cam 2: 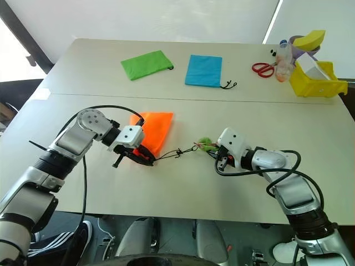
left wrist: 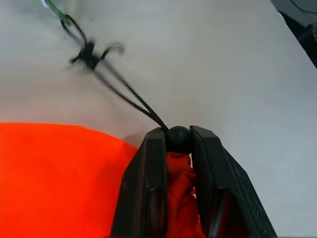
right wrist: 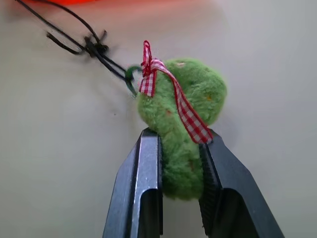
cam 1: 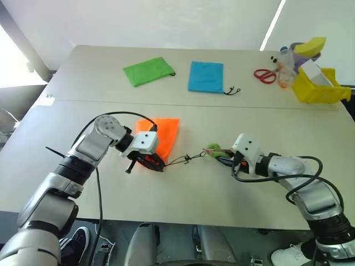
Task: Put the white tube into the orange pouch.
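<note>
My left pincer (cam 1: 148, 160), left of centre in the head view, is closed on the gathered mouth of the bright orange fabric drawstring pouch (cam 1: 164, 134), with the black cord bead (left wrist: 178, 139) wedged between its fingers. The pouch lies flat on the pale desk (cam 1: 183, 194), its body reaching toward frame centre. A thin dark cord (cam 1: 180, 160) runs rightward from the mouth through a knot (left wrist: 90, 53) to a fuzzy green pom-pom (right wrist: 184, 119) tied with a red-and-white checked ribbon (right wrist: 168, 96). My right pincer (right wrist: 179, 163), right of centre, is clamped on that pom-pom. I cannot locate the white tube.
</note>
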Available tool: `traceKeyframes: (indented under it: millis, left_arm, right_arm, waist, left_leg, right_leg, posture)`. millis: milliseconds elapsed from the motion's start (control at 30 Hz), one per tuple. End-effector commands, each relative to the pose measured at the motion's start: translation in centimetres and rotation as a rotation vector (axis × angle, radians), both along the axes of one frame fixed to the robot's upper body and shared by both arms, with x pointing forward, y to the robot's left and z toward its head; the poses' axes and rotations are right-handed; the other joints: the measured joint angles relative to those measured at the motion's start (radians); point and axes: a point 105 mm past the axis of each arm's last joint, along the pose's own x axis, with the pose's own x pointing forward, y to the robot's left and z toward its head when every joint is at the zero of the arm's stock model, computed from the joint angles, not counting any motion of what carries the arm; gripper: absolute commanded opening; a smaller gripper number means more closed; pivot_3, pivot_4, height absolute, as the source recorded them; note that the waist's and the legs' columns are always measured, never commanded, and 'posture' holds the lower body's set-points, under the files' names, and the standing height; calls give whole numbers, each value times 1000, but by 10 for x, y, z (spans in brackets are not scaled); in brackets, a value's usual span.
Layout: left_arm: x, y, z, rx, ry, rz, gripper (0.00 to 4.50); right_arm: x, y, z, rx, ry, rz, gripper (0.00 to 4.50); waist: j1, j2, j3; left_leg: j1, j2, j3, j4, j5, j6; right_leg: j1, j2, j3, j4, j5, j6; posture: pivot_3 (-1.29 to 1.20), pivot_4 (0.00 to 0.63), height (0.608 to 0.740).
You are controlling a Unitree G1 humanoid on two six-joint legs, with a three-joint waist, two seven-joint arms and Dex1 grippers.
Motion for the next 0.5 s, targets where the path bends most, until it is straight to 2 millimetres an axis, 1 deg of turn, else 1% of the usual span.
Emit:
traceKeyframes:
  millis: [33, 167, 233, 300, 500]
  left_arm:
    - [8, -1, 18, -56, -45, 21, 325]
    - [10, 6, 17, -54, -14, 54, 325]
    - [10, 6, 19, -81, 21, 70, 325]
    - [5, 7, 21, -81, 58, 68, 325]
    - [4, 20, 14, -9, 24, 59, 325]
  right_arm:
    - [2, -7, 8, -21, -50, -8, 837]
    - [1, -11, 8, -19, -48, -13, 837]
    - [3, -14, 8, -35, -64, -24, 837]
    - [6, -14, 11, -27, -73, -33, 837]
    - [10, -16, 13, -34, -89, -35, 837]
  waist:
    - [-1, 0, 0]
    - [-3, 0, 0]
    - [-3, 0, 0]
    - [-2, 0, 0]
    - [-2, 0, 0]
  left_leg:
    - [0, 0, 0, 0, 0, 0]
    - [0, 0, 0, 0, 0, 0]
    - [0, 0, 0, 0, 0, 0]
    - [0, 0, 0, 0, 0, 0]
    - [0, 0, 0, 0, 0, 0]
  right_leg:
    - [0, 0, 0, 0, 0, 0]
    - [0, 0, 0, 0, 0, 0]
    - [0, 0, 0, 0, 0, 0]
    - [0, 0, 0, 0, 0, 0]
    - [0, 0, 0, 0, 0, 0]
  posture:
    - [0, 150, 740]
    - [0, 150, 740]
    - [0, 150, 740]
    - [0, 150, 740]
    - [0, 150, 740]
